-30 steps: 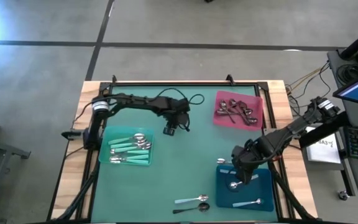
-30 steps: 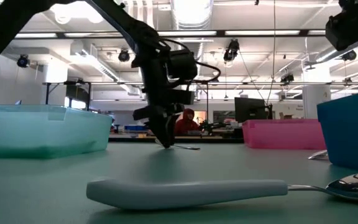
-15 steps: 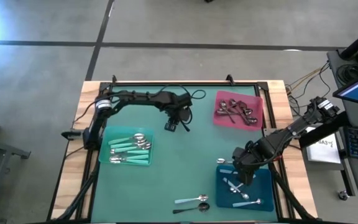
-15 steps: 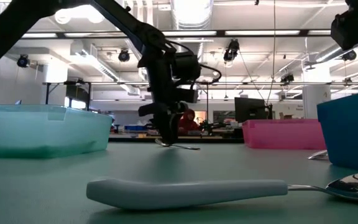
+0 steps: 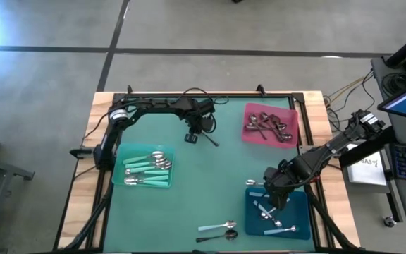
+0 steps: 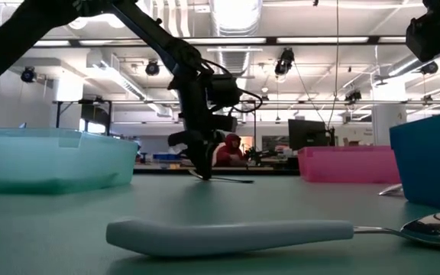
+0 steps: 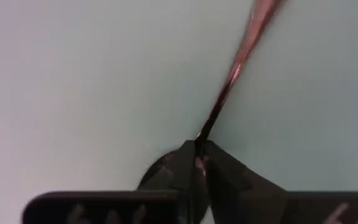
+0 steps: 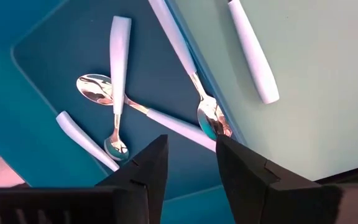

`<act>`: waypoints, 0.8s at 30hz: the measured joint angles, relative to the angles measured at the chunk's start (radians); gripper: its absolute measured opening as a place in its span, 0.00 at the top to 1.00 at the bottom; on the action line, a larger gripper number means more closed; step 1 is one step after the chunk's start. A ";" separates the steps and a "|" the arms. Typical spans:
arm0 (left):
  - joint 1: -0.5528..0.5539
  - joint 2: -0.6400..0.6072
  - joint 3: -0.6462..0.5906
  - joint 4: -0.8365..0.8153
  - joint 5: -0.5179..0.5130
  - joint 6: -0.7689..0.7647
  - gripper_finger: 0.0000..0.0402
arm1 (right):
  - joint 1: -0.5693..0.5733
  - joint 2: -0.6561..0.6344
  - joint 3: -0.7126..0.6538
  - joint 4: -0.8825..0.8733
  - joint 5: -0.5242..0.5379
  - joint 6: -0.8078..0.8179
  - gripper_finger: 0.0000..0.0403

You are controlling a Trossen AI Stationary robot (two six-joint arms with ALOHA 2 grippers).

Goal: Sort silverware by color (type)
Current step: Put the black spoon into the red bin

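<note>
High view: left tool [image 5: 197,134] at 12 o'clock on the desk [image 5: 210,187], clamped on a dark spoon [image 5: 210,140]; right tool [image 5: 277,200] over the blue tray [image 5: 298,219] at 4 o'clock. Left wrist view: fingers [image 7: 185,163] pinch the dark spoon's neck, by the bowl. Right wrist view: right tool [image 8: 191,158] spread, empty, above pale-handled spoons [image 8: 118,81] in the tray.

Two dark jointed arms, black cables looping off the left arm [image 5: 154,108].

Three trays sit on the table [image 5: 210,187]: one [image 5: 146,169] near its left edge, another [image 5: 269,124] at its far right corner, a third [image 5: 277,214] at its near right corner.
</note>
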 joint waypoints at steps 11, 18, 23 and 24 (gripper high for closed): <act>0.005 -0.018 -0.004 -0.051 0.063 -0.097 1.00 | 0.000 0.000 0.000 0.000 0.008 -0.027 0.69; 0.004 -0.102 -0.004 -0.044 0.224 -0.119 1.00 | 0.000 0.000 0.000 0.000 0.047 -0.055 0.69; 0.004 -0.132 -0.004 -0.031 0.237 -0.154 1.00 | 0.000 0.000 0.000 0.000 0.067 -0.092 0.69; 0.003 -0.126 -0.004 -0.031 0.237 -0.167 1.00 | 0.000 0.000 0.000 0.000 0.067 -0.094 0.69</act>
